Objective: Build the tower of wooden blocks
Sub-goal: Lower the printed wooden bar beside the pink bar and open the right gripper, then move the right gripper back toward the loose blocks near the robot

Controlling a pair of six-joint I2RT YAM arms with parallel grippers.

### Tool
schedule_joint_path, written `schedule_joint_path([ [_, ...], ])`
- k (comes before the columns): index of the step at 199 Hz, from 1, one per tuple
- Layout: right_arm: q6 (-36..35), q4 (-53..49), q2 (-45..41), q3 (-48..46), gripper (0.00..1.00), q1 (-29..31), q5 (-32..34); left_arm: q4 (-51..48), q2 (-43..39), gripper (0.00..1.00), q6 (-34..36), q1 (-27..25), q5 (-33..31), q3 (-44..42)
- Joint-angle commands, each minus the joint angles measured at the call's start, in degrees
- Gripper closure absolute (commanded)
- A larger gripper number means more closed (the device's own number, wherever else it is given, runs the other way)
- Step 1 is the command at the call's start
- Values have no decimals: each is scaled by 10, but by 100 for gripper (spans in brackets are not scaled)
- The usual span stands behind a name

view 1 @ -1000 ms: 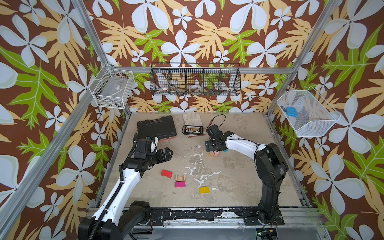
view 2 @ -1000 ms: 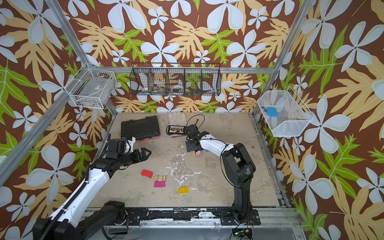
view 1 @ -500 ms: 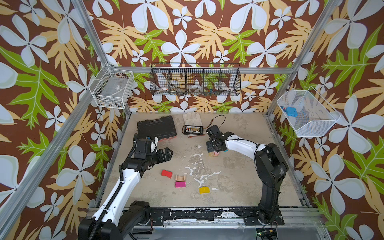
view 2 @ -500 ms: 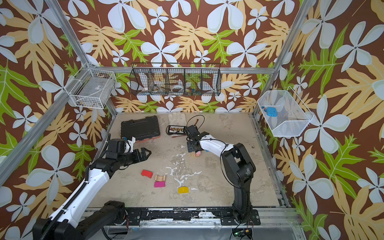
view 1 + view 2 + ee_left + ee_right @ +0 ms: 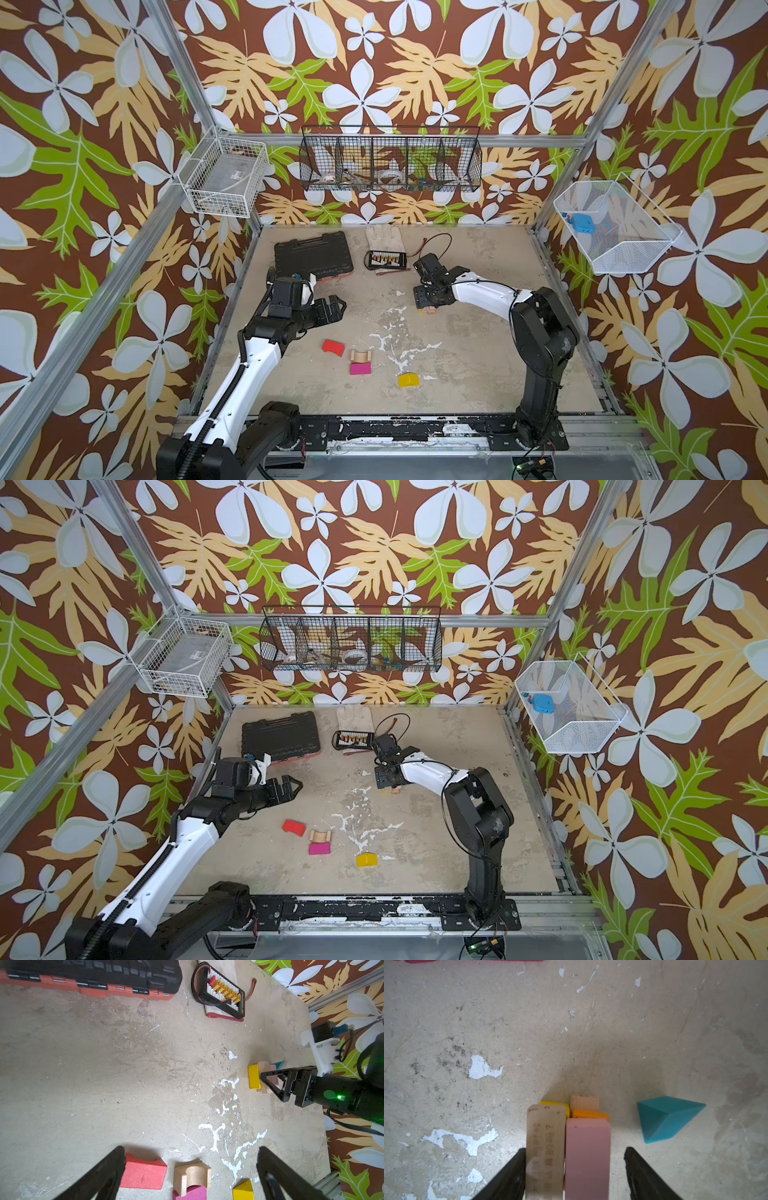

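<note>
1. The tower [image 5: 254,1076] stands near the middle of the table [image 5: 478,365], a little toward its far edge. A plain wood rectangular block [image 5: 545,1147] and a pink rectangular block [image 5: 587,1147] lie side by side on a yellow block [image 5: 556,1104] and an orange block [image 5: 589,1114].
2. My right pincer [image 5: 575,1149] is released and straddles the upper pair. One finger seems to touch the wood block, the other is apart from the pink one.
3. I judge that I must square this pair. I should centre first, then close slowly, or one finger may push the pair off the lower blocks.
4. The teal wedge [image 5: 664,1120] lies on the table just beside the tower, not on it, so I must not knock it.
5. My left pincer [image 5: 191,1149] hangs wide released by the red painted block [image 5: 143,1174], toward the near edge.
</note>
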Motion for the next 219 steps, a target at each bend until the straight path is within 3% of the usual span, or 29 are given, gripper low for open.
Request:
schedule_joint_path([
  [1, 4, 8, -5, -1, 31, 1, -5, 0, 1, 0, 1, 1, -2, 1],
  [39, 4, 7, -4, 1, 35, 1, -8, 0, 1, 0, 1, 0, -2, 1],
  [77, 5, 9, -20, 0, 23, 1, -3, 0, 1, 0, 0, 0, -2, 1],
  [109, -15, 45, -92, -40, 18, 7, 0, -1, 4, 0, 0, 0, -3, 1],
  [132, -38, 133, -189, -121, 6, 57, 12, -1, -2, 0, 0, 1, -5, 1],
  [157, -65, 205, -244, -184, 2, 140, 43, -4, -11, 0, -1, 1, -14, 4],
  [174, -43, 230, -239, -201, 8, 165, 35, -10, -16, 0, -3, 2, -36, 8],
  [199, 6, 244, -189, -194, 28, 203, 17, -13, -21, 0, -2, 12, -48, 14],
  [219, 24, 240, -144, -172, 34, 244, 23, -16, -25, 0, 4, 33, -53, 21],
])
